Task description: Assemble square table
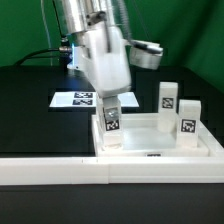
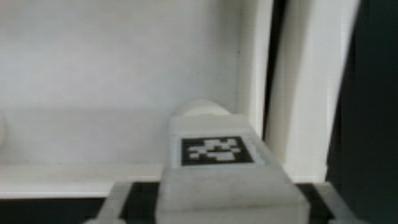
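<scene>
A black tabletop (image 1: 35, 110) is seen against a green backdrop (image 1: 195, 35), with the marker board (image 1: 78, 99) laid flat under even light.

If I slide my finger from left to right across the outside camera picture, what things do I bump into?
marker board → leg held in the gripper → second leg → third leg. The last two stand upright on the square tabletop.
</scene>
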Tool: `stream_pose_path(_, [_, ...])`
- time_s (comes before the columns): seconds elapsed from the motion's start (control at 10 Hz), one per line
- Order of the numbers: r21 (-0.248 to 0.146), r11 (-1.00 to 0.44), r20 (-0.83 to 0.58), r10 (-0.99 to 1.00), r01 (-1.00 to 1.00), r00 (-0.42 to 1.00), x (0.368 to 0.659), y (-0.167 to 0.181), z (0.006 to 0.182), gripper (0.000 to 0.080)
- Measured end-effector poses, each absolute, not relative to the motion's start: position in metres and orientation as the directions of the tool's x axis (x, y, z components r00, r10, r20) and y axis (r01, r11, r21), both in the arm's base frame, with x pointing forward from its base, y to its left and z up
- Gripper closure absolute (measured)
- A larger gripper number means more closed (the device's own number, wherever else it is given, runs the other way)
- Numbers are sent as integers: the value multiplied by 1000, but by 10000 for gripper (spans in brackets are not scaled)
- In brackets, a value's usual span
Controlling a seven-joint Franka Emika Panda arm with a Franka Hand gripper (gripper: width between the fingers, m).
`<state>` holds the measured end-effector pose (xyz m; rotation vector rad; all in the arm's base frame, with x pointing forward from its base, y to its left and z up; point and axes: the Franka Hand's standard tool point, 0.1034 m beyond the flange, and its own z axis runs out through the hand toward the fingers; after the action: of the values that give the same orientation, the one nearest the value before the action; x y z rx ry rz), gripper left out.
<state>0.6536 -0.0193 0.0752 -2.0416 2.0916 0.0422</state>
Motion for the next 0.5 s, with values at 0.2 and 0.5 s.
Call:
stream_pose_path(0.2, [-141, 52, -179, -984, -989, -26, 654, -19, 75, 509])
stream_pose_path(0.5, [-203, -292, -70, -948, -935, 312, 660, -19, 75, 274])
